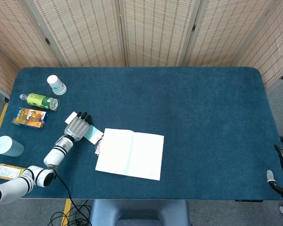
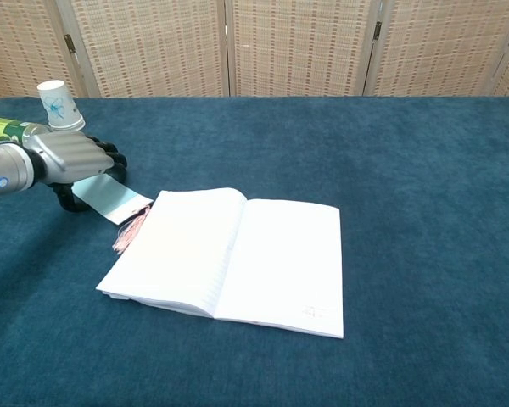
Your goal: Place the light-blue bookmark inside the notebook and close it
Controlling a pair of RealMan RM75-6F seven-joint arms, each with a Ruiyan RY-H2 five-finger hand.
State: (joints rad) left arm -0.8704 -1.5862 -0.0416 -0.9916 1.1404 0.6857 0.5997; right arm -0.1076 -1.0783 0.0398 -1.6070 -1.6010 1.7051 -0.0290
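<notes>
Covered at its far end by the left hand [image 2: 76,161], the thin, stiff light-blue bookmark [image 2: 112,197] was judged firm, left of the open notebook [image 2: 237,259]

An open notebook [image 1: 130,154] lies on the blue tabletop [image 1: 188,108], lower centre of the frame. Just to its left, the left hand [image 1: 77,127] rests over the light-blue bookmark [image 1: 91,133], whose tassel touches the notebook's edge. At far left sit a paper cup [image 1: 56,84], a green bottle [image 1: 40,101] and a snack box [image 1: 30,117]. The right hand [image 1: 280,172] shows at the lower right edge.
</notes>
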